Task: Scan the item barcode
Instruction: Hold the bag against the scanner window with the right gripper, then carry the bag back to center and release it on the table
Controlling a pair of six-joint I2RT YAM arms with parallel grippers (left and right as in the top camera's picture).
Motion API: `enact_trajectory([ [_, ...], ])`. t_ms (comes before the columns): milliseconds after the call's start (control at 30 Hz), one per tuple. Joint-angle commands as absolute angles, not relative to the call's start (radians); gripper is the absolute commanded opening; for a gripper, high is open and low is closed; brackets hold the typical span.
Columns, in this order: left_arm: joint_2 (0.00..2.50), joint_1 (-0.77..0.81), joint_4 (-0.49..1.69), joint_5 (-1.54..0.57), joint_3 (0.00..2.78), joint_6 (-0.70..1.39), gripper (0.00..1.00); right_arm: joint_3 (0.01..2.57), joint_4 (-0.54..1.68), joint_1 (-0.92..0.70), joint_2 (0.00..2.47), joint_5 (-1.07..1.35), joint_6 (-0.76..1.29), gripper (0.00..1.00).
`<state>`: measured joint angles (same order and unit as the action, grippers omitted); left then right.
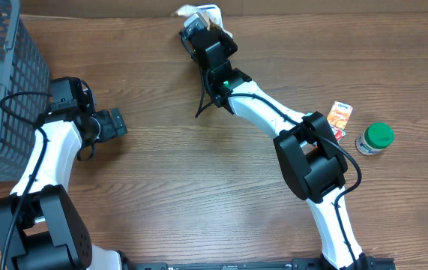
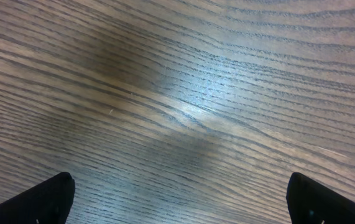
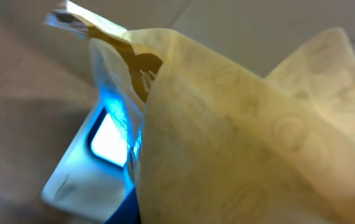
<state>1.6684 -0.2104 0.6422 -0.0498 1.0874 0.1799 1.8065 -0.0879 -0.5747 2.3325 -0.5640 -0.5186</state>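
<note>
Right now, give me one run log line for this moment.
step: scan in progress | right gripper: shut on pouch, held beside lit scanner window | left gripper: open, empty, over bare table

The packet [image 3: 239, 124] is pale yellow crinkled film with a sealed, flattened top edge. It hangs at twelve o'clock above the table [image 1: 199, 187], tilted, caught in the right pincer [image 1: 196, 28]. Beside the packet a white scanner [image 3: 96, 155] glows blue-white, partly hidden behind the film.
</note>
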Motion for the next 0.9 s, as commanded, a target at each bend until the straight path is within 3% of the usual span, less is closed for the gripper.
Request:
enact_trajectory([
  [0, 1.674, -0.215, 0.642, -0.06, 1.106, 0.164, 1.0, 1.819, -0.139, -0.556, 2.272, -0.635, -0.493, 0.04],
  [267, 1.674, -0.215, 0.642, -0.06, 1.106, 0.164, 1.0, 1.819, -0.002, -0.548, 2.045, -0.625, -0.316, 0.04],
  [600, 1.674, -0.215, 0.642, -0.06, 1.106, 0.164, 1.0, 1.819, 0.739, -0.508, 1.846, -0.19, 0.025, 0.04],
  [767, 1.674, -0.215, 0.642, -0.06, 1.106, 0.164, 1.0, 1.795, 1.095, -0.442, 1.85, 0.032, 0.06, 0.04],
  [867, 1.674, -0.215, 0.642, -0.06, 1.106, 0.164, 1.0, 1.758, 1.207, -0.411, 1.852, 0.04, 0.06, 0.04],
])
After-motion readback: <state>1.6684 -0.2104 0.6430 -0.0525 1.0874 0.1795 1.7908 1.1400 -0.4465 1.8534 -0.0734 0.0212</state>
